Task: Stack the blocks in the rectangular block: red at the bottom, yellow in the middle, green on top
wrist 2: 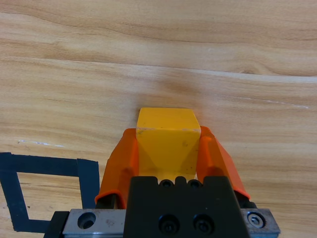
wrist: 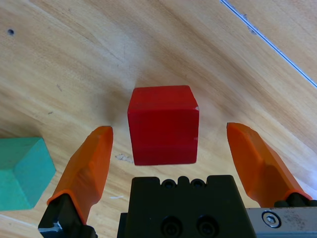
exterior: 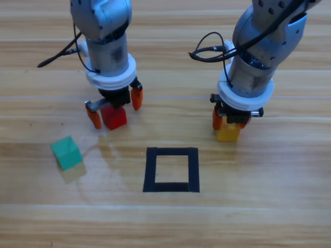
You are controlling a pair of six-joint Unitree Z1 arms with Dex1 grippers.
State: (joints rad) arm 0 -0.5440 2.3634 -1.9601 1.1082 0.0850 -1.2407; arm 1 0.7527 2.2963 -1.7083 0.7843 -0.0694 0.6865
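Observation:
The red cube (exterior: 115, 117) (wrist: 163, 125) sits on the table between the jaws of my left gripper (exterior: 115, 108) (wrist: 168, 144). That gripper is open, with a gap on both sides of the cube. My right gripper (exterior: 230, 123) (wrist 2: 167, 148) is shut on the yellow cube (exterior: 228, 132) (wrist 2: 167, 141), its jaws pressed against both sides. The green cube (exterior: 66, 152) (wrist: 20, 171) lies tilted on the wood, left of and below the red one. The black tape outline (exterior: 171, 169) (wrist 2: 44, 191) lies near the table's middle with only wood inside.
Both arms come down from the top edge, each with a black cable looping off its wrist (exterior: 57, 57) (exterior: 204, 51). A faint shiny patch (exterior: 111, 155) marks the wood between the green cube and the outline.

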